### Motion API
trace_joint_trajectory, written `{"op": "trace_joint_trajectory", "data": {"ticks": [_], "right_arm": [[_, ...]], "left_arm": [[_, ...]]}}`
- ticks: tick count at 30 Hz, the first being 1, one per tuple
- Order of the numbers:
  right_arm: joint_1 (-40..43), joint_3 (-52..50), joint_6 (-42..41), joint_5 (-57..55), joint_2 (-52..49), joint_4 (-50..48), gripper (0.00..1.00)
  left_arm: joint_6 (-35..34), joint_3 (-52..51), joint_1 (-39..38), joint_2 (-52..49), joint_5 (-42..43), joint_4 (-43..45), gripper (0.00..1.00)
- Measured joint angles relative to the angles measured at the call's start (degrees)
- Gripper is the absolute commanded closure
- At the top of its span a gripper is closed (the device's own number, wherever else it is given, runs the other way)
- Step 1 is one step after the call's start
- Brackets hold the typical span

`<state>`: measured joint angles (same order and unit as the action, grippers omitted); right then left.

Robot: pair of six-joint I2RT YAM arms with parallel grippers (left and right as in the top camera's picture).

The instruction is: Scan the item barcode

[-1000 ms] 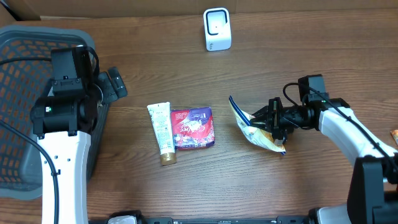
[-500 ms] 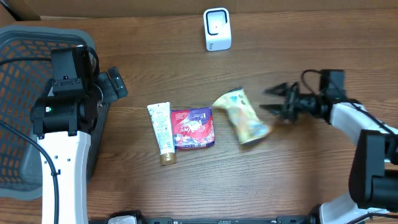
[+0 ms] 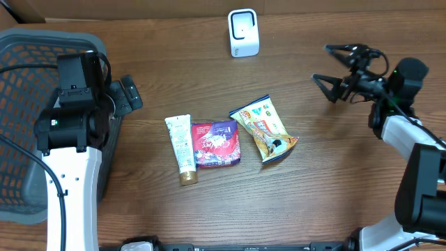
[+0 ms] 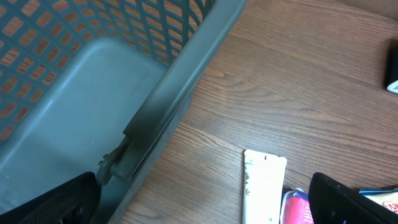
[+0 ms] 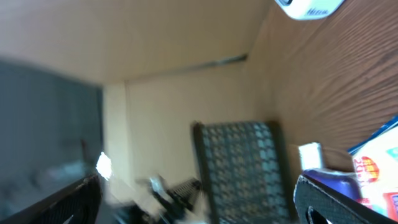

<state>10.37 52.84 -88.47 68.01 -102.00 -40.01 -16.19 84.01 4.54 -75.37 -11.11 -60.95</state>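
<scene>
A yellow-green snack packet (image 3: 265,129) lies flat on the wooden table, just right of a red and purple packet (image 3: 216,143) and a white tube (image 3: 181,148). The white scanner (image 3: 243,32) stands at the far edge. My right gripper (image 3: 333,67) hangs open and empty above the table, up and to the right of the snack packet and well apart from it. Its own view is blurred, showing the scanner (image 5: 308,7) and a corner of the snack packet (image 5: 379,162). My left gripper (image 3: 127,94) stands open by the basket, with the tube (image 4: 264,186) below it.
A grey mesh basket (image 3: 49,33) fills the left side, its wall (image 4: 93,74) close under my left wrist. A cardboard wall runs along the table's far edge behind the scanner.
My right gripper opened and let go of the snack packet, which dropped flat beside the red packet. The right arm then pulled back up and to the right. The left arm stayed still.
</scene>
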Motion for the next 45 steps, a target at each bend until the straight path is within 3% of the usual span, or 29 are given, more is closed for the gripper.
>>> {"op": "trace_joint_trajectory", "data": {"ticks": [5,8,13,17,22,26,28,36,45], "right_arm": [[-4.37,0.02,18.25,2.08,0.28,9.88,0.01],[-7.02,0.07,29.4,-3.65,2.1,21.07,0.01],[-12.0,3.45,48.22,-30.58,8.9,53.64,0.01],[-18.38,11.85,58.05,-54.29,14.88,72.63,0.01],[-23.56,18.82,60.41,-67.87,26.12,92.61,0.0],[-24.02,17.88,49.9,-69.24,29.46,109.02,0.0],[-24.02,14.38,45.86,-67.3,28.98,107.54,0.0],[-27.26,-4.5,30.51,-57.96,27.04,85.83,0.0],[-33.77,-10.34,12.13,-56.83,24.3,69.02,0.0]], "left_arm": [[0.0,0.0,0.0,0.0,0.0,0.0,0.0],[0.0,0.0,0.0,0.0,0.0,0.0,0.0],[0.0,0.0,0.0,0.0,0.0,0.0,0.0],[0.0,0.0,0.0,0.0,0.0,0.0,0.0],[0.0,0.02,0.0,0.0,0.0,0.0,0.0],[0.0,0.0,0.0,0.0,0.0,0.0,0.0],[0.0,0.0,0.0,0.0,0.0,0.02,0.0],[0.0,0.0,0.0,0.0,0.0,0.0,0.0],[0.0,0.0,0.0,0.0,0.0,0.0,0.0]]}}
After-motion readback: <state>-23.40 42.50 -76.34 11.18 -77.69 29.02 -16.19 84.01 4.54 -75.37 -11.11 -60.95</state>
